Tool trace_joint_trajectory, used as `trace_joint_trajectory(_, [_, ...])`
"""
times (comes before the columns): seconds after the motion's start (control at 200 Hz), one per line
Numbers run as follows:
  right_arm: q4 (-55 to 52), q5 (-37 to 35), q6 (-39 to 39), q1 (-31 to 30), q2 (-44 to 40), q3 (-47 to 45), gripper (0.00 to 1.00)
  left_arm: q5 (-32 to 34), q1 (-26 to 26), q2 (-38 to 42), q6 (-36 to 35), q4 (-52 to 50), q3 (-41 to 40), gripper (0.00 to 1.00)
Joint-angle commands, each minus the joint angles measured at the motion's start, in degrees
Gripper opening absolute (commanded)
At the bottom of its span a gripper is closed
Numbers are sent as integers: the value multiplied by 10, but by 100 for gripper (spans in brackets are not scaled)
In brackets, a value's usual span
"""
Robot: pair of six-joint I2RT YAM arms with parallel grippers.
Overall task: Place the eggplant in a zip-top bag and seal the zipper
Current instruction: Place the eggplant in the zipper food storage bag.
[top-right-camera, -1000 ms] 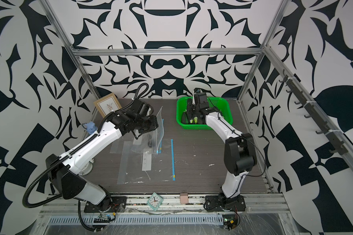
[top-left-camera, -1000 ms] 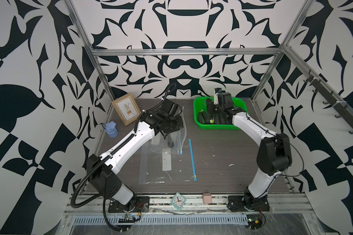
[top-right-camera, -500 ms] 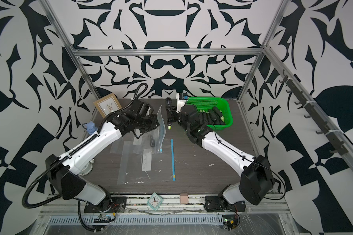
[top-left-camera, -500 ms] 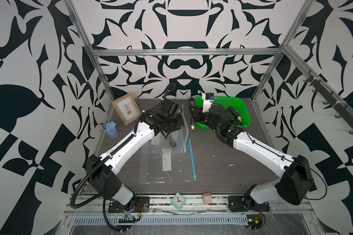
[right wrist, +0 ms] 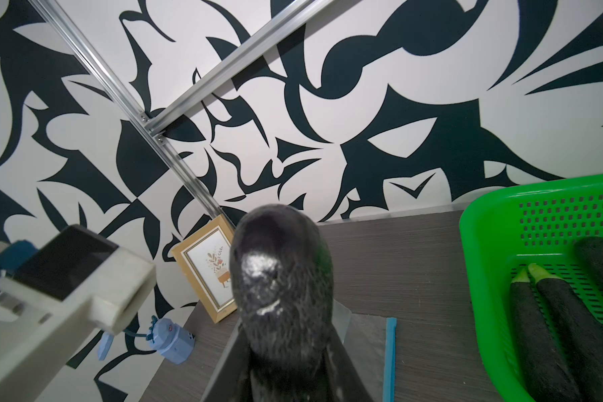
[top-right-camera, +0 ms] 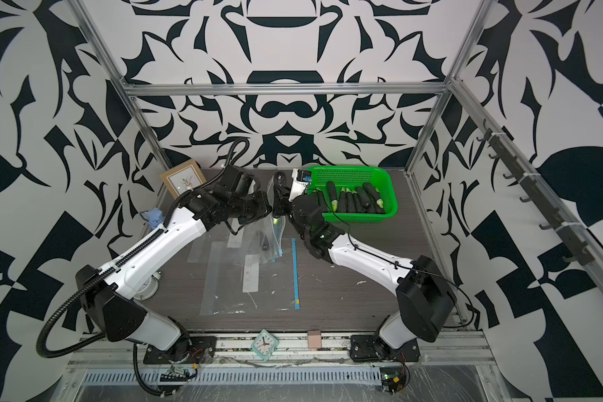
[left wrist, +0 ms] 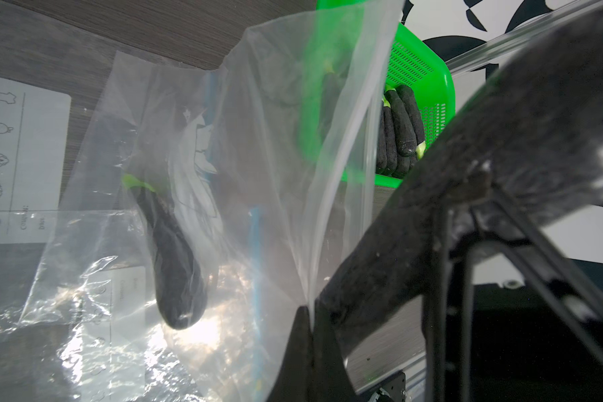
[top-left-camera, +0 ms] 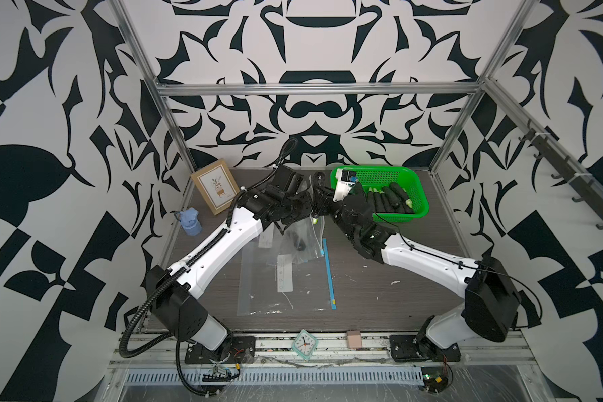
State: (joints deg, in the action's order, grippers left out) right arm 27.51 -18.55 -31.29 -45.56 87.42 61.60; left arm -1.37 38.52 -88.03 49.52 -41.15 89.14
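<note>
Zip-top bag [left wrist: 268,146] of clear, glossy, crinkled plastic film, eggplant [right wrist: 282,278] with dark matt, finely rough skin and a shiny worn patch, green basket [top-left-camera: 404,216] of smooth perforated plastic, tabletop [top-left-camera: 380,296] with matt wood-grain finish, cage rails [top-left-camera: 314,88] of brushed metal

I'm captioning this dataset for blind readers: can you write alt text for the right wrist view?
A dark eggplant fills the centre, gripped in the right tool. Around it are a green basket holding more eggplants, a framed picture and patterned black-and-white walls.
</note>
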Motion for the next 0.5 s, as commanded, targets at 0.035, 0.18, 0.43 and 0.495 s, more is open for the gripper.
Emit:
trace_joint_trajectory(0.035, [75,-84,13,-20,4,-25,8,-3,-1,17,4,5,19,0])
trace_joint_trajectory(0.18, [108,-131,29,-42,10,-46,10,-3,-2,15,0,5,23,0])
trace_joint_trajectory(0.43, [114,-117,39,-45,7,-62,27,-4,-11,19,-5,2,20,0])
trace_joint_trajectory(0.495, [109,-105,45,-45,0,-65,34,-4,-13,20,-7,1,20,0])
